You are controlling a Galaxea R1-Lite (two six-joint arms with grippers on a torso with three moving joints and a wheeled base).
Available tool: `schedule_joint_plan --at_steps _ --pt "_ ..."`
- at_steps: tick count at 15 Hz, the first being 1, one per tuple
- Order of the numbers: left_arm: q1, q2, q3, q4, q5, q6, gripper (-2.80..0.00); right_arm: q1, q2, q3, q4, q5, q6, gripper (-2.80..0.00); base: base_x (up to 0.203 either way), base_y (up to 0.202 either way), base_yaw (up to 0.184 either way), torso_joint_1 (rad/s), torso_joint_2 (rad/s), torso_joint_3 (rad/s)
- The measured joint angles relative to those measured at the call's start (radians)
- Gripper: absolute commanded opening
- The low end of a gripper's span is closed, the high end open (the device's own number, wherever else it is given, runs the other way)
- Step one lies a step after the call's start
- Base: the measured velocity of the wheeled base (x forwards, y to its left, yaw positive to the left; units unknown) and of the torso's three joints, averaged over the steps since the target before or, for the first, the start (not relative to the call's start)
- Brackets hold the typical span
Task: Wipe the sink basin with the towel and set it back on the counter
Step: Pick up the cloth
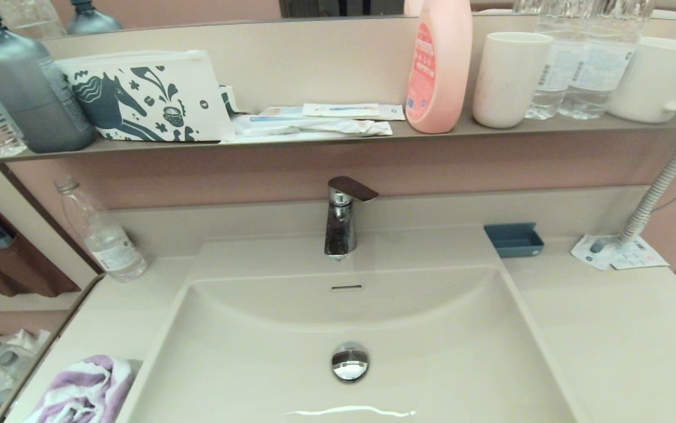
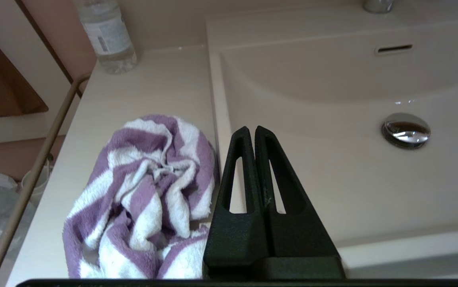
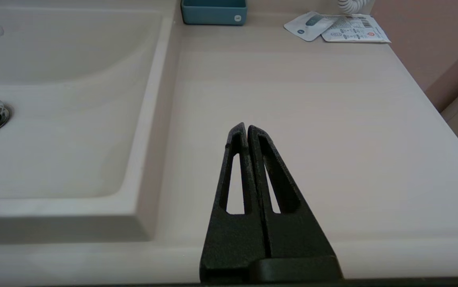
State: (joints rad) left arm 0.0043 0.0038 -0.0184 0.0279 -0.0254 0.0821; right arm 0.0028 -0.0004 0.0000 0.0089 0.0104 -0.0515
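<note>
We have the towel (image 2: 145, 199) crumpled on the counter (image 1: 608, 329) at the near-left corner, just left of the sink basin (image 1: 432, 352) rim. Left gripper (image 2: 251, 129) hangs over the near-left rim of the basin, jaws pressed fully together and holding nothing; the towel lies just beside them on their left, and we can't tell whether the cloth touches the gripper base. Right gripper (image 3: 245, 126) is over bare counter right of the basin, jaws likewise closed on nothing, well apart from the towel. Neither arm shows in the head view. The basin has one chrome drain plug (image 1: 350, 361) and one overflow slot (image 1: 347, 288); one faucet (image 1: 342, 217) stands behind it. Counts on the counter: one towel, one clear bottle (image 1: 100, 232) far left, one blue tray (image 1: 513, 239) far right, two sachets (image 1: 617, 254) beyond it. On the shelf (image 1: 338, 138): one grey bottle (image 1: 26, 82), one horse-print pouch (image 1: 147, 97), one pink bottle (image 1: 439, 64), one tumbler (image 1: 508, 79), one mug (image 1: 661, 79).
</note>
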Motion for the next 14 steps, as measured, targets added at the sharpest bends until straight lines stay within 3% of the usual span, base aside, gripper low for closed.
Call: schedule_joint_plan --at_steps 4,7,10,14 --pt "-0.001 0.123 -0.111 0.002 0.009 -0.019 -2.80 0.001 0.000 0.000 0.000 0.000 0.000 -2.80 0.000 0.000 0.000 0.000 0.00 0.000" --pt "0.002 0.305 -0.224 0.051 0.077 0.003 -2.80 0.000 0.000 0.000 0.000 0.000 0.000 -2.80 0.000 0.000 0.000 0.000 0.00 0.000" --pt "0.007 0.538 -0.414 0.310 0.174 0.048 -2.80 0.000 0.000 0.000 0.000 0.000 0.000 -2.80 0.000 0.000 0.000 0.000 0.00 0.000" --pt "0.010 0.754 -0.671 0.647 0.228 0.101 -2.80 0.000 0.000 0.000 0.000 0.000 0.000 -2.80 0.000 0.000 0.000 0.000 0.00 0.000"
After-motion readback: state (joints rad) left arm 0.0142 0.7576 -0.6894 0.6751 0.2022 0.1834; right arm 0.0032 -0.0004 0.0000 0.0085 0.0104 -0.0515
